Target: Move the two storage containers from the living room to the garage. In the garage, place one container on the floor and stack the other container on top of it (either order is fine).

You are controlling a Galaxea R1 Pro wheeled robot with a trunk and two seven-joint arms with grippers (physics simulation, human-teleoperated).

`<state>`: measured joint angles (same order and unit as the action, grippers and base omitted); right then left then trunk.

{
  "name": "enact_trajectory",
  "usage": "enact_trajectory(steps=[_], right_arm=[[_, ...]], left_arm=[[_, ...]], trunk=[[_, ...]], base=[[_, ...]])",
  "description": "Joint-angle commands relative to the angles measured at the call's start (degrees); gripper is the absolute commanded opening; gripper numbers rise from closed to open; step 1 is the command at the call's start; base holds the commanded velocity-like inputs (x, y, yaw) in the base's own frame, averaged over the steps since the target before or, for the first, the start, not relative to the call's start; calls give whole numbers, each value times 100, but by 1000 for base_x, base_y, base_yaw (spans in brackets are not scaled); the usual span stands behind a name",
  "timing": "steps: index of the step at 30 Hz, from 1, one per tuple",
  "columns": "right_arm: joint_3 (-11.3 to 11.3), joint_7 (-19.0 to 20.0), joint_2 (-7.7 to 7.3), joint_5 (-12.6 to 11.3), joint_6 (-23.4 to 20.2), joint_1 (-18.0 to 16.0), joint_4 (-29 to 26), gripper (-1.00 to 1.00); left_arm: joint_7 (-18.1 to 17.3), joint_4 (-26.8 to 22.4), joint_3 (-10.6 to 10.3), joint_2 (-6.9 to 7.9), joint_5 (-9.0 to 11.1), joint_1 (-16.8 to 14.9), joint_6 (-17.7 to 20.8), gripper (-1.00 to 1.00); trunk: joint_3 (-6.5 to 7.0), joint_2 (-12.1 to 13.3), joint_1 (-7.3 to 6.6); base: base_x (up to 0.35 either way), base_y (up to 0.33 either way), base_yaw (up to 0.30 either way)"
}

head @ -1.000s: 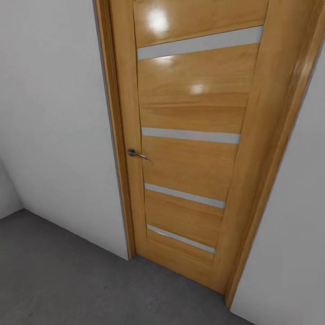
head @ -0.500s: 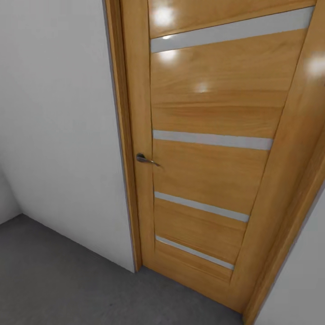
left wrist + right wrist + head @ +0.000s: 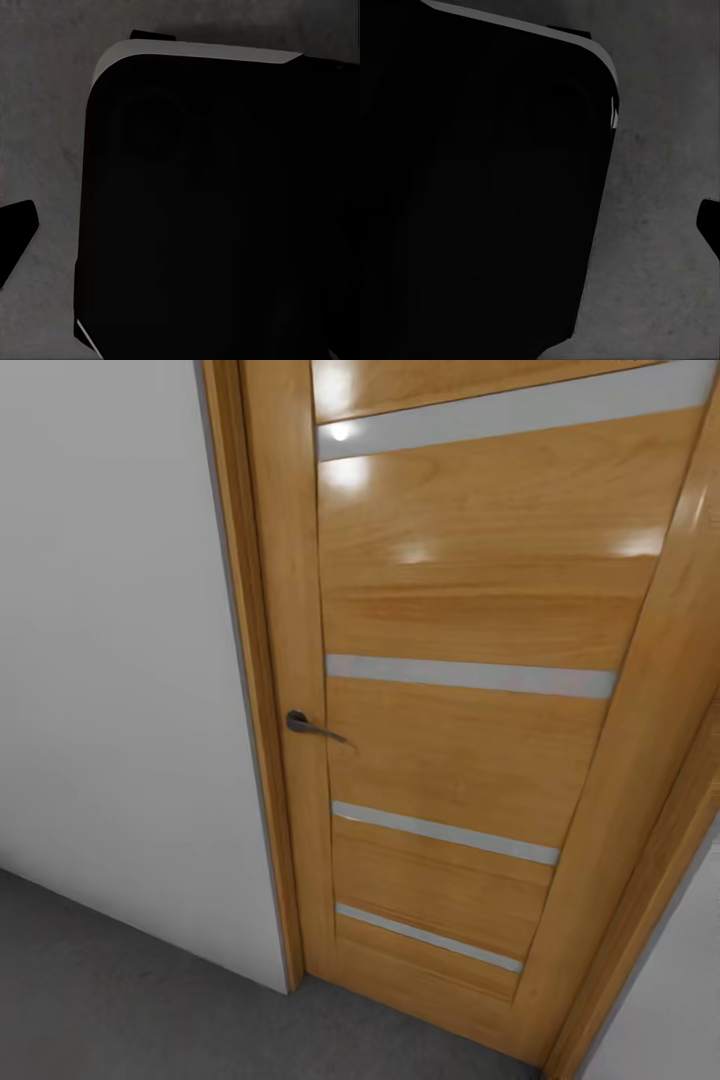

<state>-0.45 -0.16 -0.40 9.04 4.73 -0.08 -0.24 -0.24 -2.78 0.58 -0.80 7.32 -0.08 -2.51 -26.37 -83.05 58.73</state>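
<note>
The two storage containers are out of view. In the head view I face a shut wooden door (image 3: 460, 740) with pale horizontal strips and a dark metal lever handle (image 3: 300, 723) on its left side. A dark sliver that may be a fingertip (image 3: 15, 240) sits at the edge of the left wrist view. A similar one (image 3: 711, 225) sits at the edge of the right wrist view. Whether either gripper is open or shut is hidden.
A white wall (image 3: 110, 660) stands left of the door frame (image 3: 250, 660), and another strip of wall is at the lower right. Dark grey rough floor (image 3: 120, 990) runs along the bottom. Both wrist views look down past my dark rounded base (image 3: 210, 202) onto grey floor (image 3: 660, 247).
The whole head view has shifted: the door looms larger and closer, and the wall corner at the far left has slid out of the picture. The camera moved, not the door.
</note>
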Motion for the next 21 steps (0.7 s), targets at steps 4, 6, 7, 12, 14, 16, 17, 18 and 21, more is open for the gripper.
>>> enact_trajectory(steps=[4, 6, 7, 12, 14, 16, 17, 18, 21], right_arm=[[-12, -2, -10, 45, 11, -1, -2, 100], [-11, -2, -11, 45, 11, -1, -2, 100], [-10, -2, -12, 45, 11, -1, -2, 100], [-11, -2, -12, 45, 11, -1, -2, 100], [-9, -2, -12, 45, 11, -1, -2, 100], [-8, -2, -12, 45, 11, -1, -2, 100], [-11, -2, -12, 45, 11, -1, -2, 100], [-11, -2, -12, 45, 11, -1, -2, 100], [-11, -2, -14, 45, 11, -1, -2, 100]], left_arm=[[-2, -2, 3, -6, 50, -1, -20, 100], [-2, -3, 4, -7, 50, -1, -21, 100], [-2, -3, 4, -7, 50, -1, -21, 100], [-2, -3, 0, -8, 50, -1, -21, 100], [-2, -3, 2, -8, 50, -1, -21, 100], [-2, -3, 2, -8, 50, -1, -21, 100], [-2, -3, 1, -8, 50, -1, -21, 100], [-2, -3, 0, -8, 50, -1, -21, 100], [-2, -4, -3, -8, 50, -1, -21, 100]], trunk=[[-5, -3, 0], [-5, -3, 0], [-5, -3, 0], [-5, -3, 0], [-5, -3, 0], [-5, -3, 0], [-5, -3, 0], [-5, -3, 0], [-5, -3, 0]], base=[[17, 12, -249], [5, 3, -249], [3, 2, -249], [1, 1, -249], [0, 0, -249], [0, 0, -250], [0, 0, -250], [0, 0, -250], [0, 0, -250]])
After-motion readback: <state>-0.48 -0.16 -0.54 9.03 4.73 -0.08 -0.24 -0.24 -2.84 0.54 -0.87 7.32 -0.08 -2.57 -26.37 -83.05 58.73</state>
